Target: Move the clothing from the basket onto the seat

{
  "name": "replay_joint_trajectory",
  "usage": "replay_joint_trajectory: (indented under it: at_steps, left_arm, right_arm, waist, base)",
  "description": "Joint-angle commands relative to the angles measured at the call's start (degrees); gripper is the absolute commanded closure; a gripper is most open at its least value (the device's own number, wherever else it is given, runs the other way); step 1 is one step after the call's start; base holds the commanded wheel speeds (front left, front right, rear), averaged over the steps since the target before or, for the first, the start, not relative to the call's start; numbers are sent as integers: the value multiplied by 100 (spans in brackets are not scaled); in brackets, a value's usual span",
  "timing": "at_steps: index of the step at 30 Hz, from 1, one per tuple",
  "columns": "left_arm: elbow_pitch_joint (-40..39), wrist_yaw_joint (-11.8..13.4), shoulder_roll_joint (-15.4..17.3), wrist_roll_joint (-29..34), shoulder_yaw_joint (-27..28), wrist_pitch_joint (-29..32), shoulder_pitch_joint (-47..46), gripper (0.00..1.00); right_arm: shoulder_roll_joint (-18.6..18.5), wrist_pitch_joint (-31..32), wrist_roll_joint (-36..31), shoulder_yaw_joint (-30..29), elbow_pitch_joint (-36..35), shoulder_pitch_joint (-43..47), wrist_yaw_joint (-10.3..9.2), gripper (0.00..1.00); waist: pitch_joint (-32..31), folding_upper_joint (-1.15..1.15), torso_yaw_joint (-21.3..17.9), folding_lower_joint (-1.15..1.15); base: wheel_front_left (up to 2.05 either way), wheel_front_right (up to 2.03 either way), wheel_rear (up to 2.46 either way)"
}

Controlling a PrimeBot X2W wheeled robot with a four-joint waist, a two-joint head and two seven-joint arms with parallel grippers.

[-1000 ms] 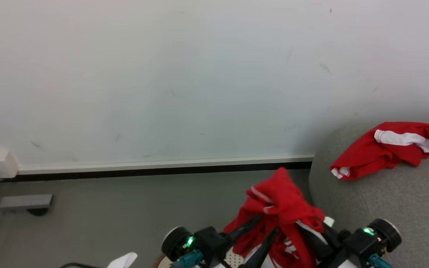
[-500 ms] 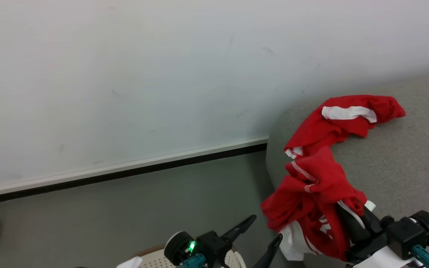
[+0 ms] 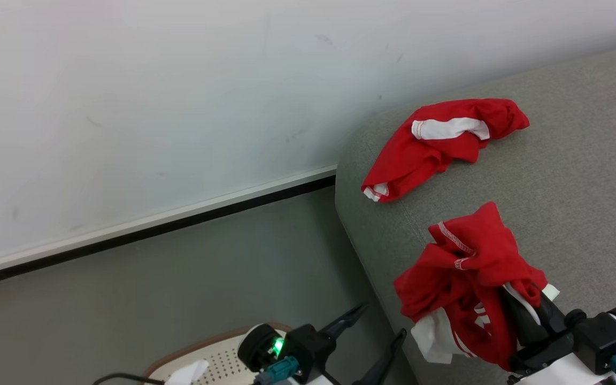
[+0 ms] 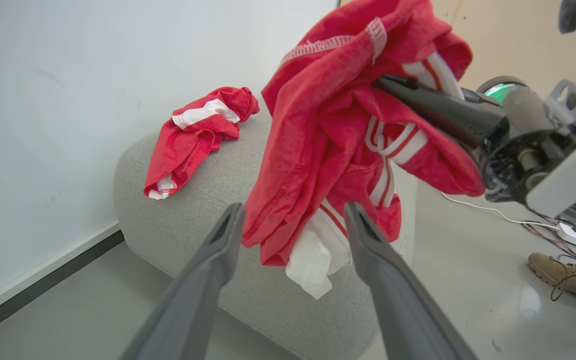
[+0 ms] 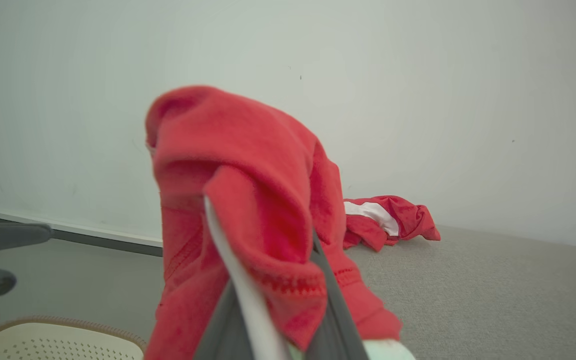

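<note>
The held garment, red with white stripes, is bunched over the right gripper, whose fingers are clamped on its folds; the cloth drapes across both fingers and a white end dangles on its left side. It is above the near left part of the seat, close to the seat's left edge; in the left wrist view it appears to hang clear of the cushion rather than rest on it. Farther back on the seat lies the laid garment, crumpled, near the far left corner and well apart from the held one.

The left gripper is to the left of the seat, over the floor, its jaws spread wide and empty; the held garment is just beyond its fingertips, untouched by them. The basket stands on the floor at the near left, beside the left gripper; what is left in it I cannot tell.

The step in hand looks like setting this piece down on the seat. The next move likely calls for carrying it a little right, away from the edge, lowering until the cloth rests on the cushion, then opening the right jaws; draped fabric may cling to the fingers, so pulling straight back should shed it.
</note>
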Motion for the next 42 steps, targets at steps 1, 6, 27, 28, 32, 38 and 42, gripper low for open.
replay_joint_trajectory:
  at_steps: [1, 6, 27, 28, 32, 38, 42]
  left_arm:
    - [29, -9, 28, 45, 0, -39, -58, 0]
    - [54, -29, 51, 24, -26, -32, -110, 0]
    - [-497, 25, 350, 455, 310, 412, -1800, 0]
    - [-502, 18, 353, 469, 325, 406, -1871, 0]
    - [-472, 33, 284, 527, 334, 325, -2092, 0]
    - [-323, 87, 112, 551, 310, 117, -2280, 0]
    - [-195, 129, 66, 524, 323, -40, -2334, 0]
  right_arm:
    - [29, -37, -4, -35, -36, -10, -19, 100]
    - [72, -65, -44, -123, -33, -15, -19, 100]
    - [-365, -38, -649, -1934, -83, -2987, -19, 100]
    - [-537, 43, -762, -2043, 9, -3290, -20, 100]
    - [-1081, 447, -809, -2485, 433, -4475, -20, 100]
    - [-1956, 932, -944, -2807, 1576, -5651, -20, 100]
    - [-2196, 1141, -1113, -3142, 2438, -5791, -20, 100]
  waist:
    - [44, 0, -2, 0]
    - [109, 0, 67, 0]
    - [2831, 0, 1112, 0]
    - [2968, 0, 1173, 0]
    - [3422, 0, 1441, 0]
    - [3874, 0, 1825, 0]
    - [3993, 0, 1992, 0]
  base:
    - [0, 0, 0]
    - [0, 0, 0]
    - [0, 0, 0]
    - [0, 0, 0]
    - [0, 0, 0]
    - [0, 0, 0]
    - [0, 0, 0]
